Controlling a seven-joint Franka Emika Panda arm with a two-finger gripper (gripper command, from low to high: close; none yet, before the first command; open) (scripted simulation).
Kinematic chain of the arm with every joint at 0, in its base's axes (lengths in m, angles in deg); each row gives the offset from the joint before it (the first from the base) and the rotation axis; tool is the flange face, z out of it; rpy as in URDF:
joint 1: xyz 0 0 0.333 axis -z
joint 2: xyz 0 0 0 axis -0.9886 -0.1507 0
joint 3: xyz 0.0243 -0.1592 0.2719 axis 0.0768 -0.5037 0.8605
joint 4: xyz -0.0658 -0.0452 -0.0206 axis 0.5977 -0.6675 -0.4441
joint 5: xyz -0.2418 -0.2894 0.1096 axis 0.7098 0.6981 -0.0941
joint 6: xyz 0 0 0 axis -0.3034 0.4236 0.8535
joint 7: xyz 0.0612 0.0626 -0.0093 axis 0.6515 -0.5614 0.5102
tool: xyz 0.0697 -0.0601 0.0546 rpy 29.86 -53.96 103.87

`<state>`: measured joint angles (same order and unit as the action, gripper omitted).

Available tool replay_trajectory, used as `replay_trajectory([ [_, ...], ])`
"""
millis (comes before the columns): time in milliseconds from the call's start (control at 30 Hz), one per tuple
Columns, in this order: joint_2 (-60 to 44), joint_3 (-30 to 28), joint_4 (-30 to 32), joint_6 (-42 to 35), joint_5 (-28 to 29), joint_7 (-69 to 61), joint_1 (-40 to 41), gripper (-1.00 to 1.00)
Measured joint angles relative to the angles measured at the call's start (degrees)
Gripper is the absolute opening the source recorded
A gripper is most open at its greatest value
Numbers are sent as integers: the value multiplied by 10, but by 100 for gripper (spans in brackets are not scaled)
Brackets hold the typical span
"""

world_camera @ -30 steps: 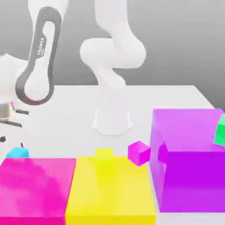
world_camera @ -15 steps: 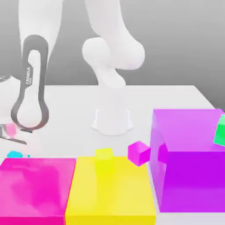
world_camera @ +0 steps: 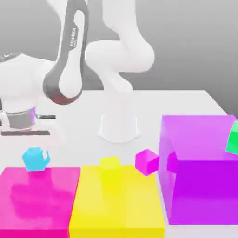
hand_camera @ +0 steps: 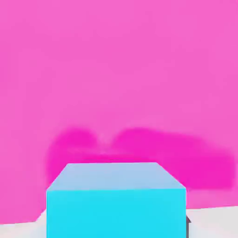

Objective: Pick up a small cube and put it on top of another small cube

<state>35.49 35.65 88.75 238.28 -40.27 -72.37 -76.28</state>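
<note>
**Operator:** I have the cyan cube [world_camera: 35, 159] clamped in the gripper [world_camera: 37, 155], jaws closed on its sides. It hangs just above the near-left part of the tabletop [world_camera: 186, 100], over the far edge of the pink block [world_camera: 39, 200]. In the hand view the cube [hand_camera: 116, 202] sits square in front of the camera with the pink block [hand_camera: 116, 69] behind it.

**Observer:** What does the carry call for?

**Operator:** Height first, I think. I want the cube well clear of the big blocks before I swing across. The likely targets are the small yellow cube [world_camera: 110, 163] on the far edge of the yellow block [world_camera: 116, 200], or the small magenta cube [world_camera: 147, 161] just beside the purple block [world_camera: 200, 169]. Both are tiny, so I'd centre directly above, come down slowly, and only part the jaws once the faces meet flat. A tilt or an offset would tip the stack, in my judgement.

**Observer:** And the cube itself?

**Operator:** Plain, light blue, sharp edges, paler on its upper face, far smaller than the blocks. In the exterior view it looks slightly turned in the grip, so I'd square it to the target before lowering. There is also a green cube [world_camera: 233, 137] at the right edge, against the purple block; I'd keep away from it.
</note>
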Motion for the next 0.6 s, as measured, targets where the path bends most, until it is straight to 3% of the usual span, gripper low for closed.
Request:
replay_trajectory([
  [300,181,157,49,-114,110,49,-72,-100],
  [467,118,168,73,-25,117,50,-84,-100],
  [500,100,168,77,-1,116,50,-84,100],
  [600,100,168,77,-1,116,50,-84,100],
])
